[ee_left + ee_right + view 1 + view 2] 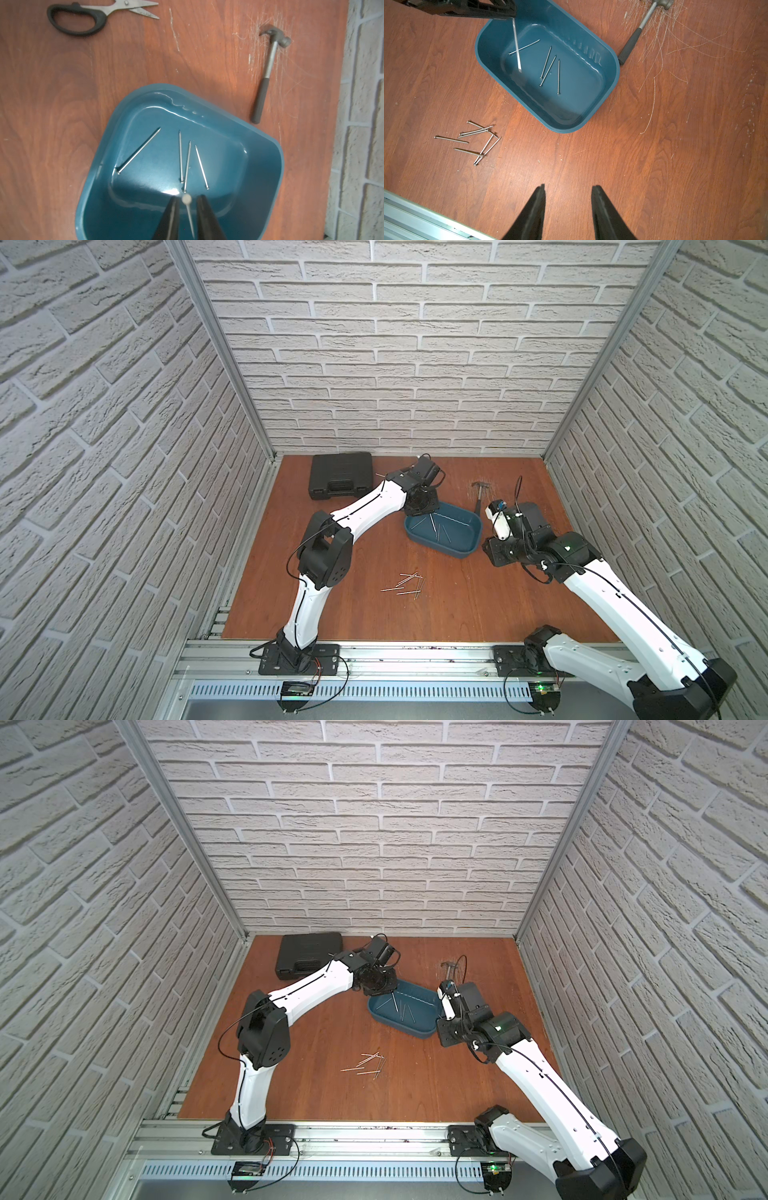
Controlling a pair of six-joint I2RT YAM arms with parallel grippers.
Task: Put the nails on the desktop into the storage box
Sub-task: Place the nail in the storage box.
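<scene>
bright even light; glare on storage box

The storage box is glossy teal-blue and the nails are silvery-grey. The surface is reddish-brown wood grain with pale scratches. The hammer has a grey head and a black grip, the scissors black handles, and the walls a whitish brick pattern.

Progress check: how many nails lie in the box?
4 on the box floor: lone nail, three nails together. A fifth nail is between the left gripper's open jaws. None seems hidden.
</scene>
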